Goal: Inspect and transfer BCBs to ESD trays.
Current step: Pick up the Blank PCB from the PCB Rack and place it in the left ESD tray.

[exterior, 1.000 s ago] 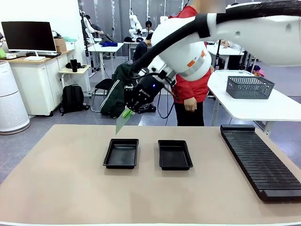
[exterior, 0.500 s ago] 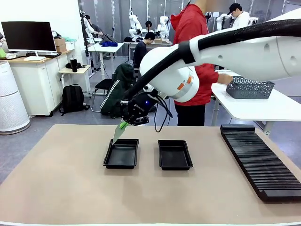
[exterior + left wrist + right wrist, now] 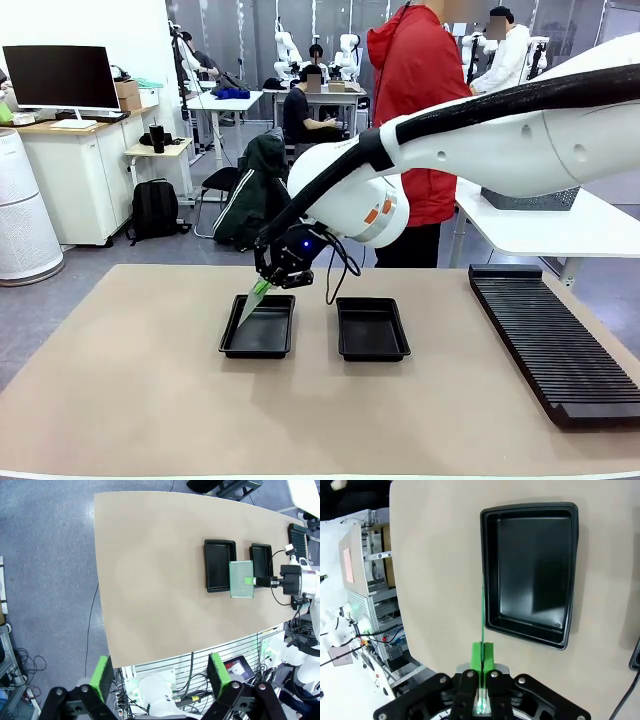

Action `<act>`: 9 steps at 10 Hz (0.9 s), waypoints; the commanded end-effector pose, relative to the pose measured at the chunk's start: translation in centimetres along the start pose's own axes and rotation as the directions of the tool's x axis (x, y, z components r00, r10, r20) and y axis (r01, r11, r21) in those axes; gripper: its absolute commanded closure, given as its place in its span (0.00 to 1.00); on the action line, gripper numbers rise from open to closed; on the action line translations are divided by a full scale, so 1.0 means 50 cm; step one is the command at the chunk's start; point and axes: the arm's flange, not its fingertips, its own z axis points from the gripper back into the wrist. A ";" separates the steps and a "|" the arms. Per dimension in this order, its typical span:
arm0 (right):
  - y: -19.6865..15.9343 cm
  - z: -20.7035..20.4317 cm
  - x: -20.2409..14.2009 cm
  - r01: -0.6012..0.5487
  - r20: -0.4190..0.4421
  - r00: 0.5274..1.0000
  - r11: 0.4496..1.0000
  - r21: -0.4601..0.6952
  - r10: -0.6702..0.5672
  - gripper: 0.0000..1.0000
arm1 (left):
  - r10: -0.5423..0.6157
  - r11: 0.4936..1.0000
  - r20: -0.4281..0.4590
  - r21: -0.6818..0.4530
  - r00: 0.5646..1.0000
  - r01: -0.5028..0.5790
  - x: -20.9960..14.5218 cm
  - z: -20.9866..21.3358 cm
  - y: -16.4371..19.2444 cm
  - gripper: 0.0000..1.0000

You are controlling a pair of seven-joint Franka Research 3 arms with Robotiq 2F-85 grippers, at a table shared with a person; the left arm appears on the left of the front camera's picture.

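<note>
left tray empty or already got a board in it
Empty: the left tray shows bare black floor; the BCB hangs by its rim, pinched in the right gripper.

The right arm point(image 3: 480, 140) is a thick, rounded white shell with a black ribbed hose point(image 3: 470, 106) along its top. Its wrist link carries small orange marks point(image 3: 375, 213). Under it sits a black block with a blue light point(image 3: 305, 240), and a thin black cable point(image 3: 338, 275) loops at the block's 5 o'clock. The right pincer point(image 3: 262, 288) is black with bright green pads. The left pincer point(image 3: 160, 674), at 6 o'clock in its wrist view, has black linked fingers point(image 3: 102, 677) faced in green, with silver pins at the joints
</note>
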 end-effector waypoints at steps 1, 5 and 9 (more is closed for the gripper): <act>-0.001 -0.022 0.005 0.037 0.031 0.999 0.999 0.011 -0.037 0.98 | 0.002 1.000 -0.002 0.002 1.000 -0.002 -0.001 -0.001 0.002 0.00; -0.013 -0.020 0.011 0.016 0.012 1.000 1.000 0.001 -0.016 0.98 | 0.002 1.000 -0.002 0.002 1.000 -0.002 -0.001 -0.001 0.002 0.00; -0.013 -0.020 0.011 0.016 0.012 1.000 1.000 0.001 -0.016 0.98 | 0.002 1.000 -0.002 0.002 1.000 -0.002 -0.001 -0.001 0.002 0.00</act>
